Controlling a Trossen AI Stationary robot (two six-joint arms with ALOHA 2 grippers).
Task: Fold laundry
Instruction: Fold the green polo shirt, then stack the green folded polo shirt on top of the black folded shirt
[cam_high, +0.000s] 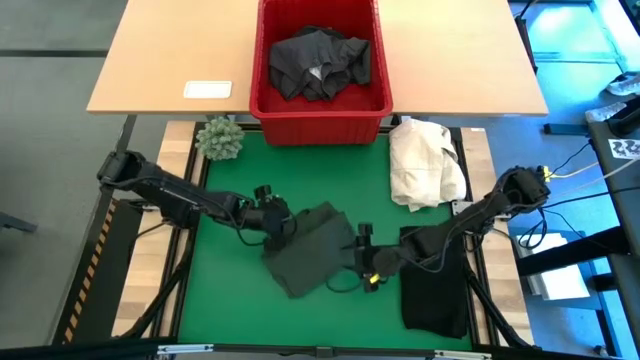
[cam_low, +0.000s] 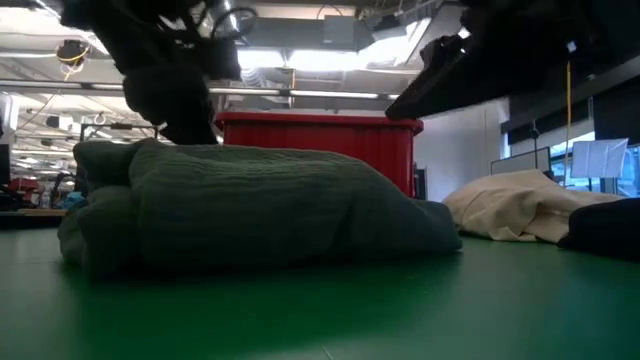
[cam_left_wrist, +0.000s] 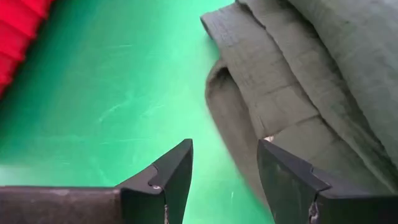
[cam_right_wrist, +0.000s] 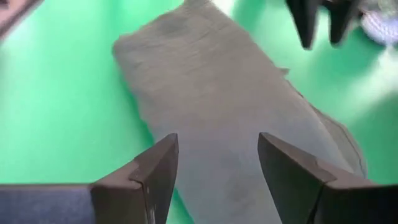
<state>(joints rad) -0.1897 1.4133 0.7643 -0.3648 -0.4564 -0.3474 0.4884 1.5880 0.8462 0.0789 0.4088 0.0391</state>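
Observation:
A dark green garment, folded into a thick rectangle, lies flat on the green mat; it also fills the low view. My left gripper is open at its far-left corner, where stacked folded edges show. My right gripper is open at the garment's right edge, its fingers hovering over the smooth top face. A black garment lies on the mat's right side. More dark garments sit in the red basket. My left gripper stands open over the folded garment's corner, one finger above the cloth's edge and the other above bare mat. Whether that finger touches the cloth I cannot tell.
A cream-white cloth heap lies on the mat's far right, by the basket. A spiky green ball sits at the far-left corner. A white card lies on the wooden table behind. Bare mat shows to the left and near side.

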